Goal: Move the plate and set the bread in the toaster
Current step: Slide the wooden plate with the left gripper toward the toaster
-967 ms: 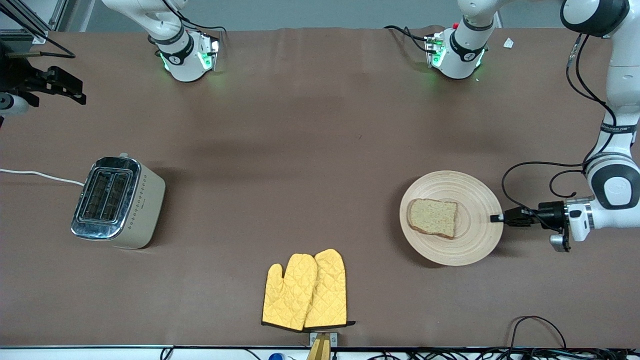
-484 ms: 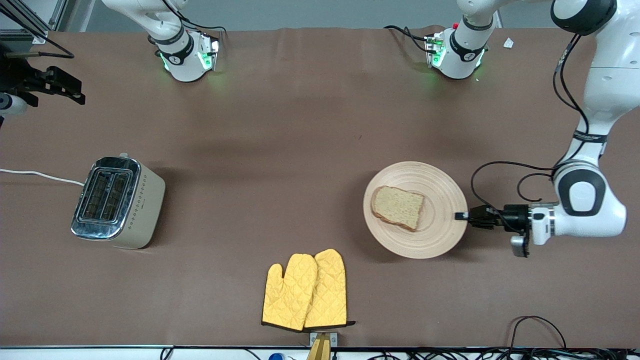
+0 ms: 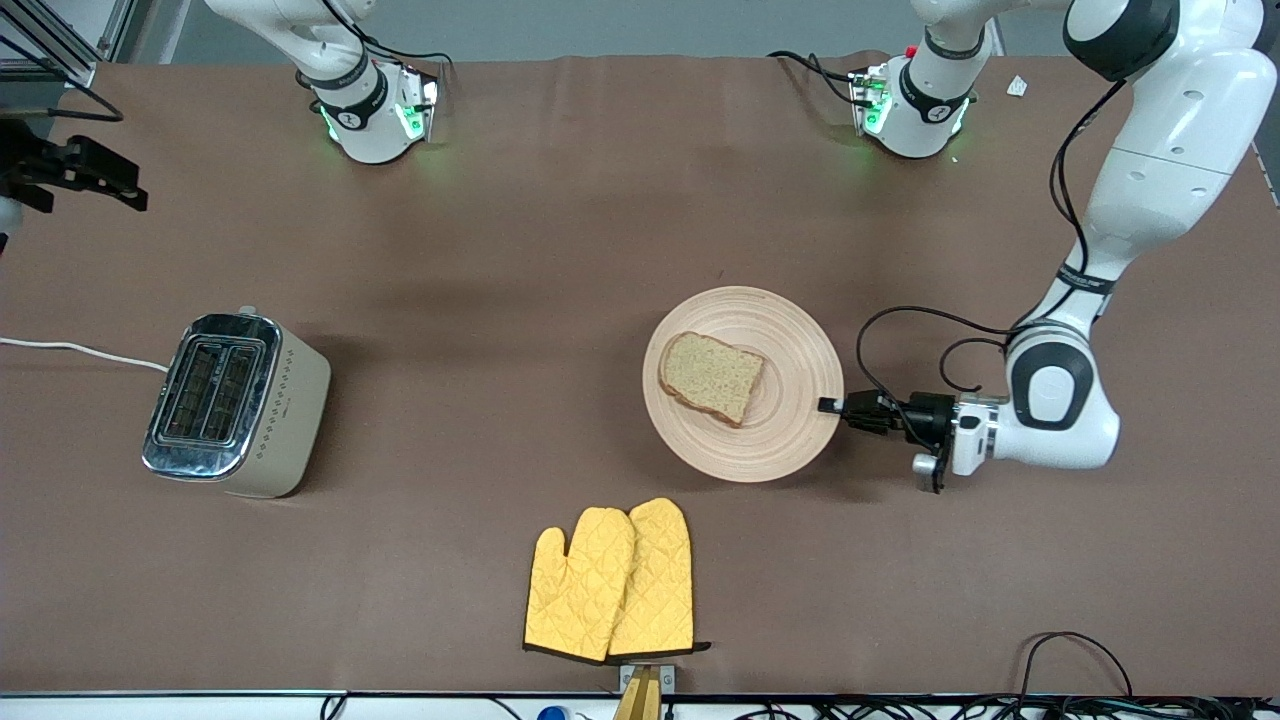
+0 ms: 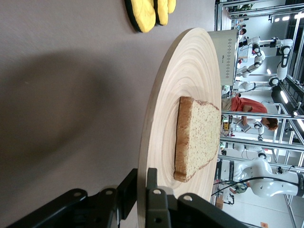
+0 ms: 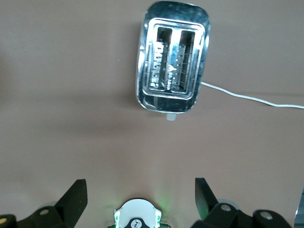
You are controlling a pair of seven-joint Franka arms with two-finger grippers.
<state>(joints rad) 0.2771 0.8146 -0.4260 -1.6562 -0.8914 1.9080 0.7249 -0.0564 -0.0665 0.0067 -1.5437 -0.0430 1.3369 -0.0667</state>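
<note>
The plate point(image 3: 744, 384) is gripped at its rim by the left gripper point(image 3: 832, 406), whose fingers point(image 4: 154, 197) are clamped on the edge nearest the left arm's end of the table. The bread point(image 3: 711, 378) is carried on the plate, just past the gripper's tips (slightly off centre). The yellow oven mitts point(image 3: 610, 581) are seen nearer the front camera than the gripper. The toaster point(image 3: 236, 403) is set well apart from it, toward the right arm's end of the table, both slots unfilled. The right gripper point(image 5: 141, 199) is held spread wide, high over the table above the toaster point(image 5: 172, 82), and the right arm is moving.
</note>
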